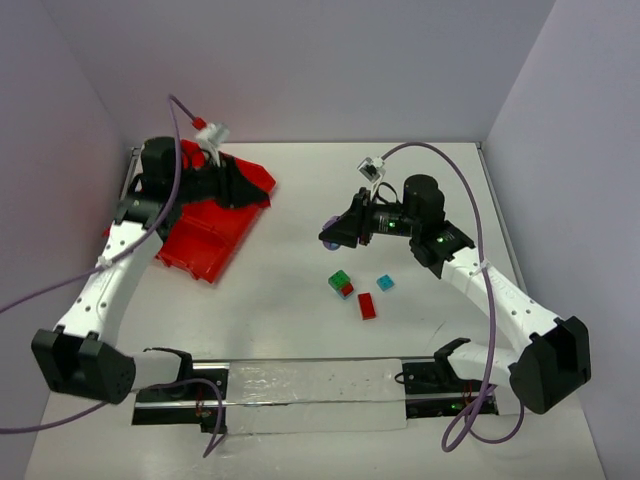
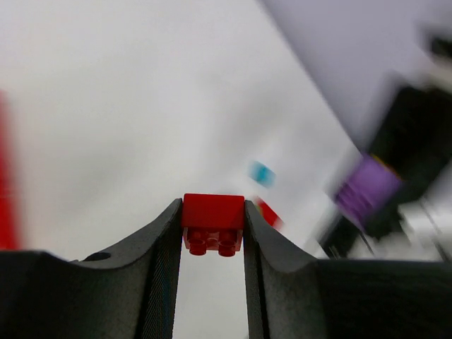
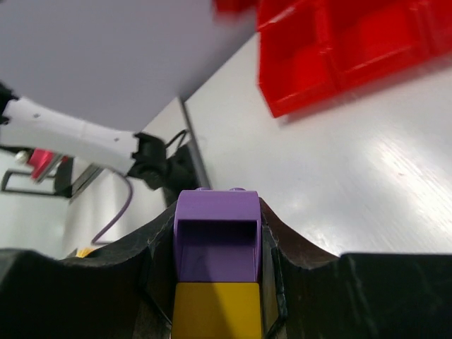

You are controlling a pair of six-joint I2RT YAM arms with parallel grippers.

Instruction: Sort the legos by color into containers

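My left gripper (image 2: 212, 227) is shut on a small red lego (image 2: 212, 212), studs facing the camera. In the top view this gripper (image 1: 262, 188) hangs over the far right corner of the red tray of containers (image 1: 205, 240). My right gripper (image 3: 217, 244) is shut on a purple lego (image 3: 217, 236) stacked on a yellow one (image 3: 216, 311), and it hovers mid-table (image 1: 331, 236). On the table lie a green-on-red pair (image 1: 341, 284), a cyan lego (image 1: 385, 283) and a flat red lego (image 1: 367, 306). The tray's compartments (image 3: 353, 49) show empty in the right wrist view.
Pale walls close in the table at the left, back and right. A rail with a clear sheet (image 1: 310, 395) runs along the near edge between the arm bases. Purple cables loop from both arms.
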